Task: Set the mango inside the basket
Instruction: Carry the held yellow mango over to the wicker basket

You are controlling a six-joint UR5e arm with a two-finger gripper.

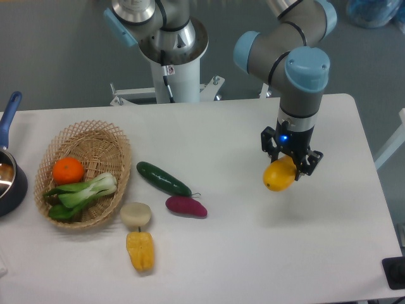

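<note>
Nearest to the camera, on the white table [253, 253], lies a yellow-orange pepper [140, 251] with its stem pointing away. Just behind its stem there is a pale round vegetable [135, 214]; whether the two touch I cannot tell. To the right of it lies a dark red-purple sweet potato [186, 206], and behind that a long green cucumber [163, 178] lies diagonally; its right end is very near the sweet potato.

On the left side stands the basket [120, 149], oval and woven. Inside it there is a round orange fruit [68, 171] and a green leafy vegetable with white stalks [82, 192], which lies across the front part of the basket. At the far left edge a dark pot [9, 183] with a blue handle is partly visible.

On the right side, well apart from the basket, the gripper [288, 166] points downward and its fingers are closed around the mango [278, 177]. The mango is held above the table, and a soft shadow is seen under it on the surface. It is not in the basket.

At the far edge of the table, the base of the arm [169, 50] stands on its white pedestal.
</note>
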